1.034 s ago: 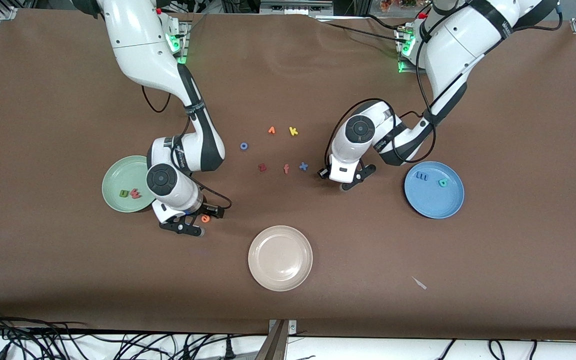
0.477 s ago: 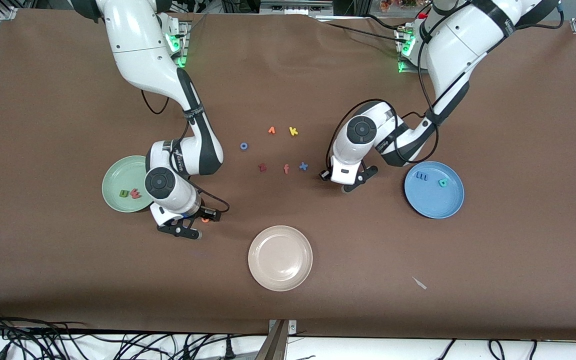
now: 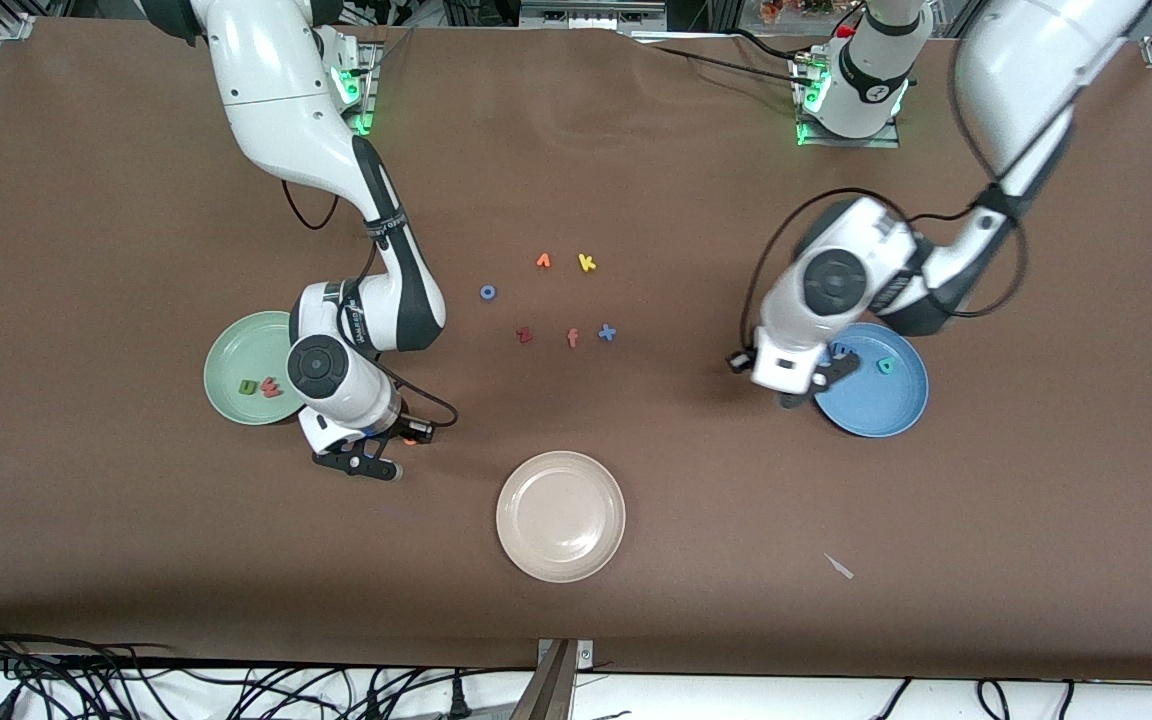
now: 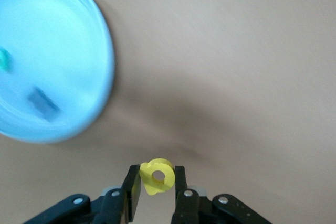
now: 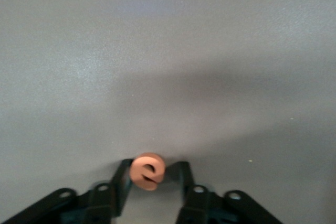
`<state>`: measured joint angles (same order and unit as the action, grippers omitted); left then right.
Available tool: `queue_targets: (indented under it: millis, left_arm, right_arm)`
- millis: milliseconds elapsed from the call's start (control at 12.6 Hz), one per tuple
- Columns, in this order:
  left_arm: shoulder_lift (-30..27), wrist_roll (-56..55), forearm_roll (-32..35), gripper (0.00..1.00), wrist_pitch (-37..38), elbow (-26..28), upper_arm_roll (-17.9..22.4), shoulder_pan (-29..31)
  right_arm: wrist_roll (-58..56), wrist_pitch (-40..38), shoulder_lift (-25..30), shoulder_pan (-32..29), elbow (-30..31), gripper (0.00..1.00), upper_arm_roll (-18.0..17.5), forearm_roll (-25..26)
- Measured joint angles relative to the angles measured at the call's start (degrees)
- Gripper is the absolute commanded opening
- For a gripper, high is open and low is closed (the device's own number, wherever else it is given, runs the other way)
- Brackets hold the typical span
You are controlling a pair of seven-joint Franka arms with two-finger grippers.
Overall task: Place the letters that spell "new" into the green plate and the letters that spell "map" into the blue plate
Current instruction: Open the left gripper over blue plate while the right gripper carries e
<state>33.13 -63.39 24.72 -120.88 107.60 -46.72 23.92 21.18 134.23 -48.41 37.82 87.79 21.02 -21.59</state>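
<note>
My left gripper [image 4: 156, 171] is shut on the yellow a [image 4: 157, 177], in the air over bare table just beside the blue plate [image 4: 79, 35]. In the front view that gripper [image 3: 798, 395] hangs at the edge of the blue plate [image 3: 876, 410]. The blue m [image 4: 43, 102] and the teal p [image 3: 886, 366] lie in that plate. My right gripper [image 5: 153, 165] is low on the table beside the green plate [image 3: 236, 350], its fingers still closing around the orange e [image 5: 148, 172], which shows small in the front view [image 3: 409, 439]. The olive n [image 3: 248, 386] and the salmon w [image 3: 271, 386] lie in the green plate.
A cream plate [image 3: 561, 515] sits nearer the front camera, mid-table. Loose letters lie in the middle: orange v-like one [image 3: 543, 261], yellow k [image 3: 587, 263], blue o [image 3: 487, 292], dark red z [image 3: 524, 335], orange f [image 3: 572, 338], blue x [image 3: 607, 333]. A white scrap [image 3: 839, 566] lies toward the front edge.
The left arm has swung the yellow a from beside the loose letters over to the blue plate's edge. The right gripper's fingers are closing in on the orange e.
</note>
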Motion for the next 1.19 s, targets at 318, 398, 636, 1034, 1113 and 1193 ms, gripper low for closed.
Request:
queue_targets:
  millis: [318, 398, 636, 1034, 1113, 1193]
  left_arm:
    - [1.8, 16.1, 0.2, 0.10, 0.2, 1.1, 0.7, 9.5]
    - [2.9, 18.3, 0.8, 0.15, -0.9, 1.2, 2.0, 10.0]
    - [6.3, 19.9, 4.8, 0.99, -3.0, 1.3, 4.8, 10.0]
    - [6.5, 20.9, 5.1, 1.00, -2.3, -3.1, 4.0, 10.0]
    - [6.1, 21.6, 5.1, 1.00, 0.0, -5.7, 3.1, 10.1]
    - [5.7, 22.6, 5.1, 1.00, 4.0, -8.7, 1.8, 10.2]
  right_arm:
    - [0.0, -0.3, 0.0, -0.1, -0.7, 0.19, -0.2, -0.2]
    - [0.0, -1.3, 0.0, 0.0, -1.3, 0.20, -0.2, -0.3]
    - [-2.4, -9.3, 0.5, -0.4, -4.5, 0.19, 0.5, -0.4]
    - [-14.6, -15.0, 8.5, -1.7, 2.5, 0.20, 4.4, 0.7]
    - [-17.1, -15.1, 11.2, -1.7, 5.6, 0.20, 5.1, 1.7]
    - [-19.7, -15.2, 13.8, -1.7, 8.6, 0.20, 6.0, 2.1]
